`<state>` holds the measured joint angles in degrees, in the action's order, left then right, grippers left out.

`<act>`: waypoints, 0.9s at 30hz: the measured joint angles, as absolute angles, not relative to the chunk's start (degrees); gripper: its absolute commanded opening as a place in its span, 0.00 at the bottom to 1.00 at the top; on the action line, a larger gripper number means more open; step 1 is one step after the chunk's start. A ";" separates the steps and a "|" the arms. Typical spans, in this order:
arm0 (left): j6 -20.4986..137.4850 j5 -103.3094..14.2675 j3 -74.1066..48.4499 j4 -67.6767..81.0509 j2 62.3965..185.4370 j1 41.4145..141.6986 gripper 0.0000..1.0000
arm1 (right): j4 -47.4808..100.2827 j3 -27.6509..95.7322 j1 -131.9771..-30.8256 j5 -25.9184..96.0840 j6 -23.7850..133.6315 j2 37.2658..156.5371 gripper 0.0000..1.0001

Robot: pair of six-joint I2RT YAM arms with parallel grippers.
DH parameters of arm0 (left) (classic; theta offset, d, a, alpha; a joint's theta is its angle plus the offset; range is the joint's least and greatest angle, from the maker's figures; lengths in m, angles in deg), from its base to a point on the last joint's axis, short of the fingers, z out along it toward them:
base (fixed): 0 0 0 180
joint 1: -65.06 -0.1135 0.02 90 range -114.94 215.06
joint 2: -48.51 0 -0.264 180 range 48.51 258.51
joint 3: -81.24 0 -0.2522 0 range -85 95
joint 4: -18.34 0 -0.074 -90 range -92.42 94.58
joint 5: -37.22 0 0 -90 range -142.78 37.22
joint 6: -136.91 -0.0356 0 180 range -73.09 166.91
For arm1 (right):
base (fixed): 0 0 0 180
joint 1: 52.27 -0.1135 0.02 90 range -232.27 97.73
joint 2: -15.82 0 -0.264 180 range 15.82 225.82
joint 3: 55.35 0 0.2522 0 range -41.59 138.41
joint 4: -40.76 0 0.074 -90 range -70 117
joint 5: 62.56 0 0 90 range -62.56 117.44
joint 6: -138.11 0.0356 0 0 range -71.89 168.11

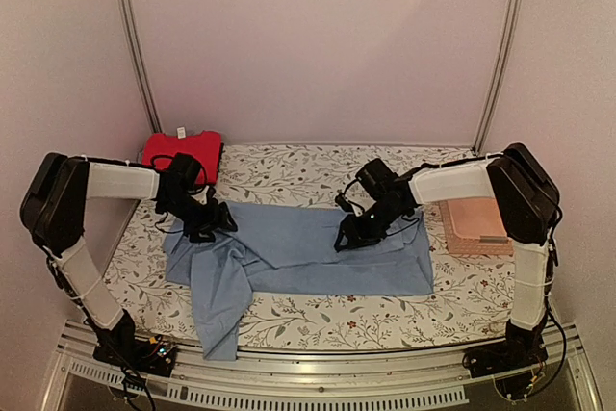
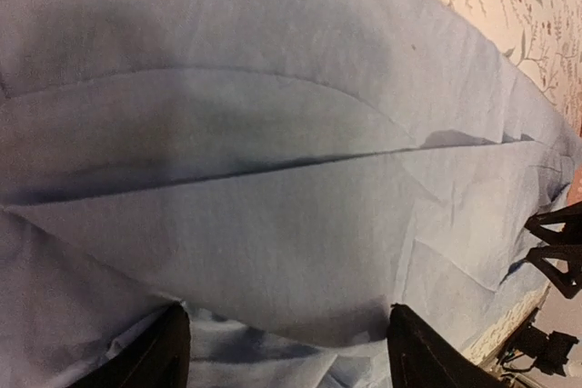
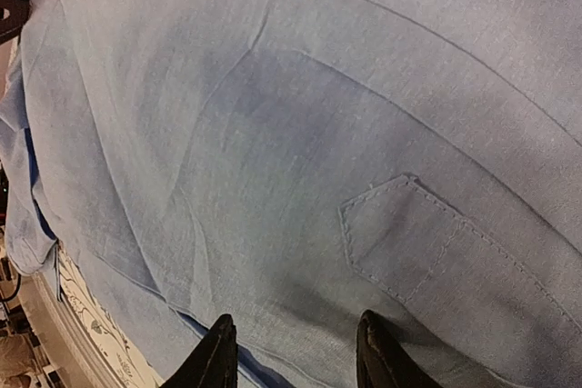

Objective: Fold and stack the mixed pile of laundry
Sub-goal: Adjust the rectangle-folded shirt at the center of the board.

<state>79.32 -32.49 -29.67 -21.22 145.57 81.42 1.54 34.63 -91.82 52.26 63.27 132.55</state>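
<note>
Two garments lay out, and only the red one looked folded.
Across the floral tablecloth [image 1: 289, 170] the light blue shirt [image 1: 308, 252] lay spread, one sleeve trailing over the near edge. The red garment [image 1: 183, 151] sat at the far left corner. To my eye that hanging sleeve could drag a fold crooked, or a claw might catch only the top layer. Both arms reached inward, wrists tipped down over the shirt. The left gripper [image 1: 217, 223] was spread wide at its left end and the right gripper [image 1: 346, 238] parted over its middle, neither pinching cloth.
</note>
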 measured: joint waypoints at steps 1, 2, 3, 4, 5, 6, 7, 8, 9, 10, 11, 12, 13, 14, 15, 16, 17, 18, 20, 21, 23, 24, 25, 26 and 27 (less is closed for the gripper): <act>79.32 -32.31 -28.66 -20.91 147.47 80.78 0.74 | 1.70 35.73 -91.02 52.24 63.20 133.42 0.44; 79.29 -32.18 -27.59 -20.56 149.24 79.97 0.75 | 1.81 36.93 -90.14 52.57 63.05 134.45 0.44; 79.27 -32.16 -26.65 -20.28 150.44 79.23 0.77 | 1.94 37.65 -89.66 52.89 62.92 135.04 0.44; 79.12 -31.99 -25.49 -20.19 151.29 78.34 0.79 | 1.92 38.76 -89.09 53.03 62.63 135.74 0.43; 78.86 -32.40 -24.55 -20.19 151.38 77.79 0.79 | 1.83 39.68 -88.81 53.05 62.35 136.20 0.44; 78.66 -32.71 -23.79 -20.19 151.14 77.42 0.80 | 1.76 40.16 -88.66 52.83 62.17 136.31 0.44; 78.60 -33.12 -23.26 -20.04 150.35 77.02 0.81 | 1.61 40.34 -88.59 52.81 62.04 136.31 0.44; 78.60 -33.56 -23.22 -20.10 149.13 76.74 0.82 | 1.46 40.42 -88.68 52.78 61.96 136.11 0.44; 78.68 -34.11 -23.44 -20.52 147.34 76.63 0.82 | 1.35 40.40 -88.85 52.76 61.98 135.76 0.44; 78.75 -34.56 -24.14 -20.74 144.63 76.61 0.82 | 1.08 40.34 -89.35 52.85 62.02 135.15 0.44; 78.84 -34.87 -24.79 -21.22 142.07 76.61 0.82 | 0.93 40.25 -89.75 52.94 62.13 134.32 0.44; 78.97 -35.33 -25.73 -21.66 138.79 76.61 0.83 | 0.91 40.05 -90.54 53.13 62.41 132.92 0.44; 79.14 -35.55 -26.61 -21.98 135.99 76.61 0.83 | 0.98 39.97 -91.45 53.51 62.76 131.50 0.44; 79.36 -35.74 -27.50 -22.29 133.28 76.61 0.83 | 1.35 39.79 -92.81 53.92 63.46 129.79 0.45; 79.58 -35.94 -28.79 -22.53 130.20 76.61 0.84 | 1.78 39.75 -94.60 54.60 64.14 128.07 0.45; 79.97 -36.12 -30.02 -22.90 127.56 76.52 0.84 | 2.59 39.79 -96.79 55.41 65.15 126.45 0.45; 80.19 -36.29 -30.87 -23.36 125.70 76.39 0.84 | 3.40 40.05 -99.06 56.33 66.17 125.42 0.45; 80.50 -36.38 -31.85 -23.84 123.91 76.26 0.84 | 4.12 40.60 -101.35 57.27 67.16 124.90 0.46; 81.09 -36.51 -33.10 -24.67 122.11 75.84 0.84 | 5.83 42.11 -105.79 58.99 69.10 125.42 0.45; 81.24 -36.53 -33.45 -25.00 121.87 75.60 0.84 | 6.22 43.03 -107.80 59.67 69.87 126.27 0.45; 81.57 -36.55 -33.97 -25.59 121.83 75.14 0.84 | 6.68 45.10 -111.74 60.11 70.33 128.77 0.44; 81.74 -36.53 -34.19 -26.05 121.79 74.95 0.84 | 6.72 46.02 -113.57 60.11 70.13 130.08 0.43; 81.94 -36.51 -34.41 -26.40 121.65 74.77 0.84 | 6.83 47.03 -115.32 60.02 69.67 131.76 0.41; 82.11 -36.47 -34.52 -26.70 121.48 74.62 0.84 | 6.88 47.13 -116.54 59.98 69.45 132.18 0.39; 82.18 -36.29 -34.72 -26.81 121.15 74.27 0.84 | 6.83 47.42 -118.40 59.98 68.58 132.94 0.38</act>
<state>82.18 -36.29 -34.72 -26.81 121.15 74.27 6.83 47.42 -118.40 59.98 68.58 132.94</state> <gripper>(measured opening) 0.839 0.417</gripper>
